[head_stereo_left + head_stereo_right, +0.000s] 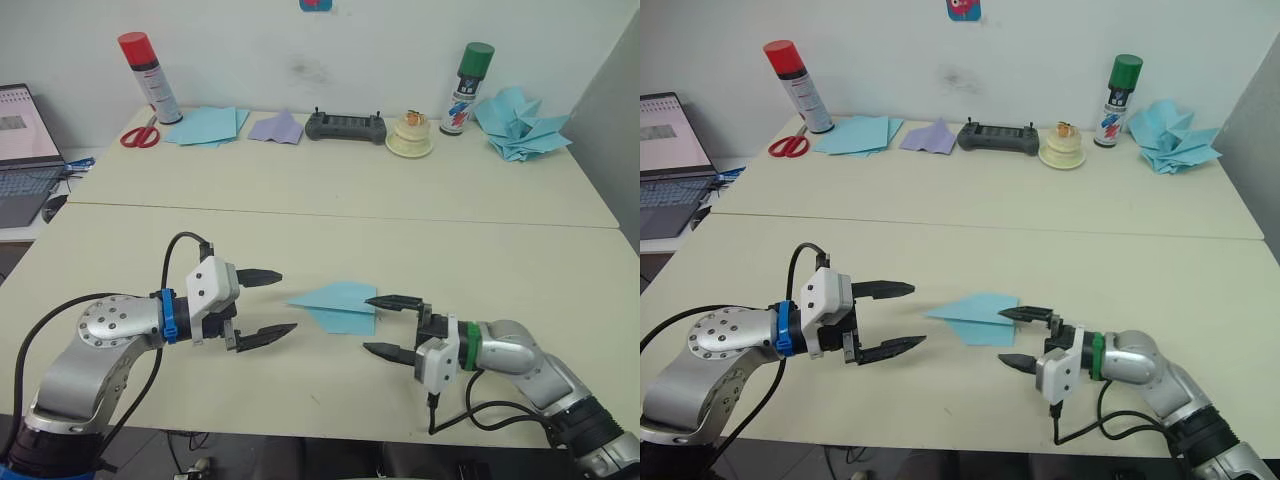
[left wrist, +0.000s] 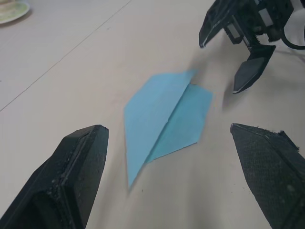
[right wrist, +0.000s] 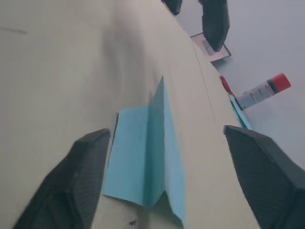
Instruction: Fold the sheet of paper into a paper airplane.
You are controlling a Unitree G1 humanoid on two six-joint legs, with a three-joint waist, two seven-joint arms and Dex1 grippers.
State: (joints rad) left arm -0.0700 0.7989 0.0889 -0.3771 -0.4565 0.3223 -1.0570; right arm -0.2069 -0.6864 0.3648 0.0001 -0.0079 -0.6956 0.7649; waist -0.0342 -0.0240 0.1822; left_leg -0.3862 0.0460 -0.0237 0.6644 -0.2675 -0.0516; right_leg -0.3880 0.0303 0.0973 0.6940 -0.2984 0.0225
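A light-blue paper airplane [image 1: 337,305] lies on the near table between my two grippers, its pointed nose toward my left and a raised ridge along its middle [image 3: 157,143]. My left gripper [image 1: 268,304] is open, a short way off the nose, holding nothing. At the airplane's blunt tail my right gripper [image 1: 392,324] stands open, its far fingertip [image 1: 378,299] next to the tail edge. The airplane [image 2: 164,121] lies free on the table.
On the far table: a red-capped spray can [image 1: 150,77], red scissors [image 1: 140,134], a pile of blue sheets [image 1: 208,126], a pale purple paper piece [image 1: 276,127], a black controller [image 1: 345,126], a small cake on a plate [image 1: 410,136], a green-capped can [image 1: 465,88], a heap of blue paper shapes [image 1: 522,124]. A laptop [image 1: 24,150] stands left.
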